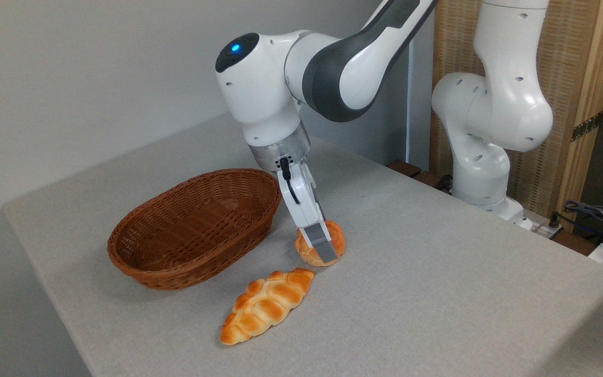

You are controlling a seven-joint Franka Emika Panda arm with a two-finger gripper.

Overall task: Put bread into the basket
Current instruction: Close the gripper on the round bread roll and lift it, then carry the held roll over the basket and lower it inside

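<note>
One bun (337, 236), one loaf (266, 306), one basket (197, 230), one gripper (322, 246). Bun round, no clear long axis, lobed top tilted; sits on table (437, 272) just right of basket. Gripper open across bun, near finger (321, 242) over its front. Loaf lies near side, long axis diagonal, tip pointing toward bun. Basket empty.

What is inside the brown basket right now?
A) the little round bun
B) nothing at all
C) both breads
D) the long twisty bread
B. The basket shows only bare wicker inside; the round bun sits on the table at the gripper, and the long braided loaf lies on the table in front of the basket.
</note>
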